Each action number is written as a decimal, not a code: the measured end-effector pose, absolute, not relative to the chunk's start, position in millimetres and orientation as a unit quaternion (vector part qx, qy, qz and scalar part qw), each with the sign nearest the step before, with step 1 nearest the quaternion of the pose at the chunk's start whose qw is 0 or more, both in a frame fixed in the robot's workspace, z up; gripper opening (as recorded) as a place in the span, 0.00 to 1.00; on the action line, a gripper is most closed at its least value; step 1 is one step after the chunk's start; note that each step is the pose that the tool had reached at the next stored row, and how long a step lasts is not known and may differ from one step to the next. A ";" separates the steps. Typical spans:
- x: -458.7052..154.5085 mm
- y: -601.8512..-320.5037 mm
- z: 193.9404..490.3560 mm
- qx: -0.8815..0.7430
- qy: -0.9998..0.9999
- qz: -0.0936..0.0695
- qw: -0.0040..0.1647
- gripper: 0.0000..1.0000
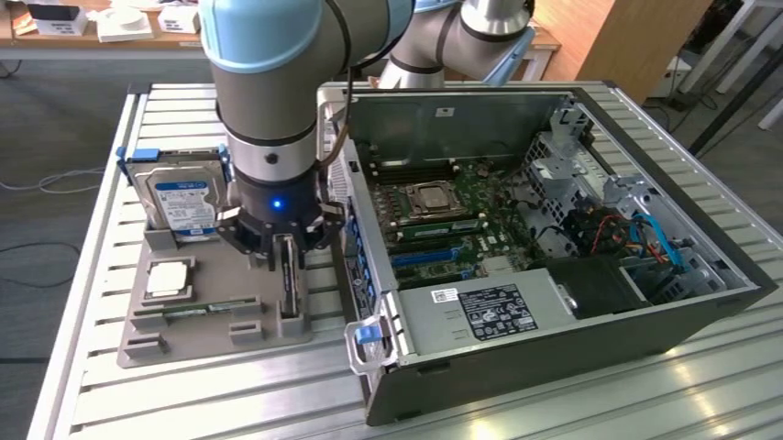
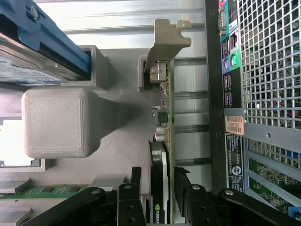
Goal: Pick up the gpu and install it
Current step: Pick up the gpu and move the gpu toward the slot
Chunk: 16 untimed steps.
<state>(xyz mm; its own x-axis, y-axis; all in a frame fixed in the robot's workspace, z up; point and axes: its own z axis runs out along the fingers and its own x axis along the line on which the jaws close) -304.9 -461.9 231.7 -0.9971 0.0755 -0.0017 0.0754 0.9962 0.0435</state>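
Observation:
The gpu (image 1: 289, 286) is a thin dark card standing on its edge in a slot of the grey holder tray (image 1: 208, 341), just beside the computer case. My gripper (image 1: 284, 246) hangs straight over it, low enough that its fingers straddle the card's top edge. In the wrist view the gpu (image 2: 162, 122) runs between the two black fingers (image 2: 135, 188), with its metal bracket (image 2: 167, 42) at the far end. The gripper (image 2: 159, 190) is open, with a narrow gap on each side of the card.
The open computer case (image 1: 526, 229) lies on the exterior view's right, motherboard exposed. On the tray sit a silver hard drive (image 1: 183, 197), a processor (image 1: 169, 278) and a green memory stick (image 1: 196, 312). A grey block (image 2: 56, 122) of the tray rises beside the card.

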 end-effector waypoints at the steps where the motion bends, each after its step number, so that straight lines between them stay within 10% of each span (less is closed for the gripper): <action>1: -304.8 -461.9 231.7 0.038 0.999 0.022 0.002 0.42; 16: -304.7 -462.0 229.9 0.038 0.999 0.022 0.002 0.42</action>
